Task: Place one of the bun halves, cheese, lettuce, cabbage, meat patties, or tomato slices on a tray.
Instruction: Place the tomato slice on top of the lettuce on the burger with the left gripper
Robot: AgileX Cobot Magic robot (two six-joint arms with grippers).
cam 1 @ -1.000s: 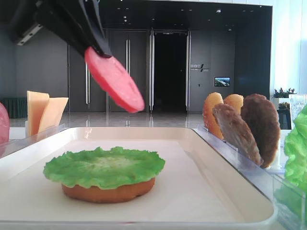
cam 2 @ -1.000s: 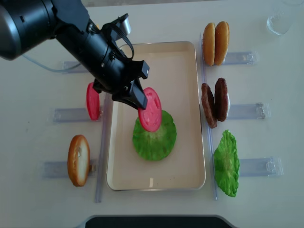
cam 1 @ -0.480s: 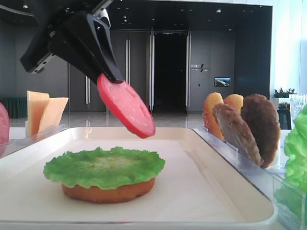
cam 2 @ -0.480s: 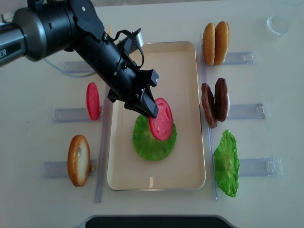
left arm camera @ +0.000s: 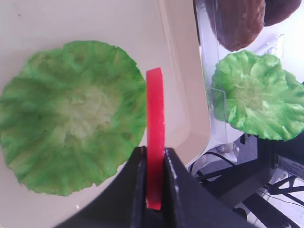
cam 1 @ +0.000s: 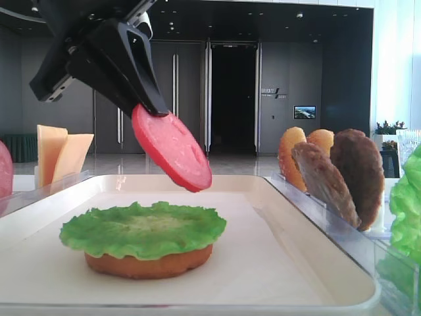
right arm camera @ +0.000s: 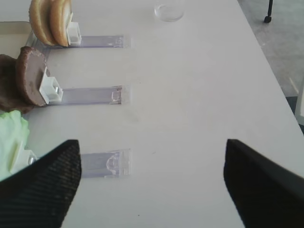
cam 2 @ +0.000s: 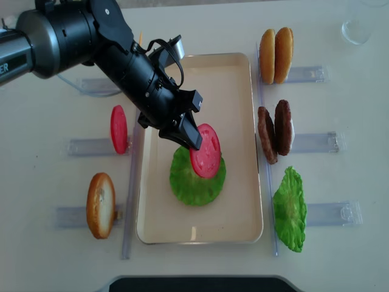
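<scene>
- The step in hand looks like setting the tomato slice (cam 2: pixel 206 150) down on the lettuce (cam 2: pixel 197 178), which lies just below the middle of the overhead frame on the tray (cam 2: pixel 237 79).
- The left fingers (left arm camera: pixel 153 156) are clamped on the slice by its rim. In the left wrist view the slice stands edge-on between them, with the green leaf spread out to the left.
- From the low side view the slice (cam 1: pixel 172 149) hangs tilted in the upper left-centre of the frame, clear of the lettuce (cam 1: pixel 143 228), which caps a bun half (cam 1: pixel 149 262) on the tray (cam 1: pixel 299 260).
- To do it well, I would level the slice first. As tilted now, its lower edge would touch first and it could flop or skid off the ruffled leaf.
- It sits towards the right part of the leaf in the overhead view, so a small shift towards the leaf's middle seems wise before lowering.
- Release only when the slice is touching or just above the leaf. The toy pieces look light and smooth, so a drop could bounce.
- The right fingers (right arm camera: pixel 152 180) stand spread apart with nothing between them, dark in the lower corners of the right wrist view over bare tabletop (right arm camera: pixel 190 85), well apart from the tray.
</scene>
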